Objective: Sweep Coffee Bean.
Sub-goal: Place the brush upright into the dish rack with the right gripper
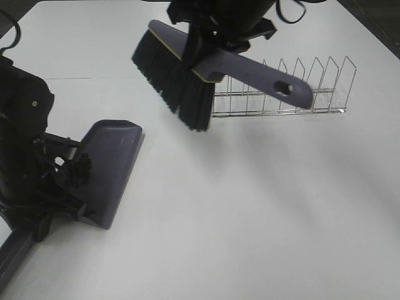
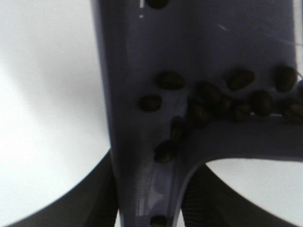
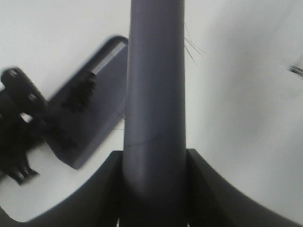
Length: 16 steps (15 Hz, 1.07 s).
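Our left gripper [image 2: 149, 208], clamped on the handle of the dustpan [image 1: 112, 172] at nine o'clock, cradles the coffee beans [image 2: 208, 106] gathered inside it, apparently to prevent spilling. At twelve o'clock our right gripper [image 3: 154, 189], closed around the brush [image 1: 187, 75] handle, holds the bristles clear of the table [image 1: 250, 219]; we judge the sweeping done.

Black all over, matte. Left arm [image 1: 25, 119] blocky, with a rounded joint housing and one small pale screw head on it; angular brackets and dark ribbed parts lower down. Thin cable [image 1: 9, 34], black, curving by its upper edge. Right arm [image 1: 219, 15] a dark, bulky mass, with a looped cable [image 1: 292, 11], also black, beside it. Left fingers [image 2: 80, 208] dark grey, broad, curved along the outer edge, with a finely ribbed pad [image 2: 190, 208] on the inner face. Right fingers [image 3: 90, 194] the same dark grey, smoothly flared.
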Each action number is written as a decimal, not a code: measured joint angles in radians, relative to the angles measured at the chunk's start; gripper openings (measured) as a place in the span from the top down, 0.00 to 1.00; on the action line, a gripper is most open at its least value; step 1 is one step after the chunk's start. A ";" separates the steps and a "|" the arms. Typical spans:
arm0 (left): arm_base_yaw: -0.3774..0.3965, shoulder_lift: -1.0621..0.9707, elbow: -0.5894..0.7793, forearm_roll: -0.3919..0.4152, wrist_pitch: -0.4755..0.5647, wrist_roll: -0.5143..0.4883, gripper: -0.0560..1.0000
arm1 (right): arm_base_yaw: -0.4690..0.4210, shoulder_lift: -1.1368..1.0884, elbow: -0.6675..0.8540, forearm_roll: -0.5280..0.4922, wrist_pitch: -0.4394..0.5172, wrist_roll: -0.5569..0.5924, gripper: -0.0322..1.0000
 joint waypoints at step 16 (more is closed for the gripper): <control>0.206 -0.009 -0.105 -0.216 -0.040 0.201 0.63 | -0.399 -0.268 0.556 -0.360 -0.113 0.263 0.67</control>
